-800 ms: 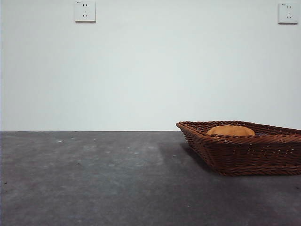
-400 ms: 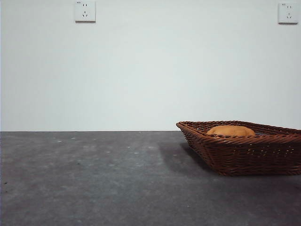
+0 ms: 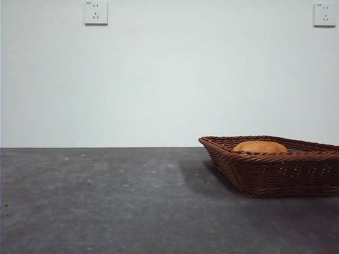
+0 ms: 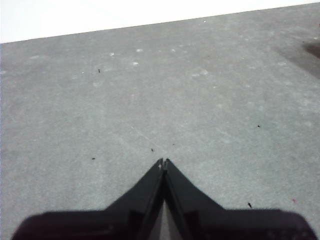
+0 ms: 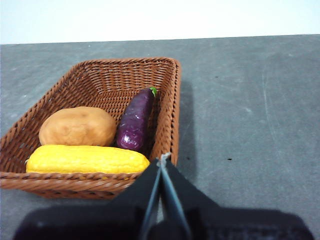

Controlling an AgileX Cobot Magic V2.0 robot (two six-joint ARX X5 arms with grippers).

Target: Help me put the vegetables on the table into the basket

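Basket (image 5: 95,80) of reddish-brown woven wicker sits on the speckled grey worktop (image 4: 160,100), holding bumpy yellow corn (image 5: 85,160), brown oval potato (image 5: 77,126) and glossy purple eggplant (image 5: 136,120) side by side. Right hand (image 5: 162,161) is clenched empty just outside its rim; left hand (image 4: 163,162), clenched, is over bare worktop well apart from it.

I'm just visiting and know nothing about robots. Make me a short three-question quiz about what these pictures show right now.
1. True or false: the potato lies on the table outside the basket.
2. Which vegetable lies along the basket's near rim in the right wrist view? A) eggplant B) corn C) potato
3. Fill in: both the left tool and the right tool have their jaws ____.

Key: 1 false, it is inside the basket; 2 B; 3 shut, holding nothing.
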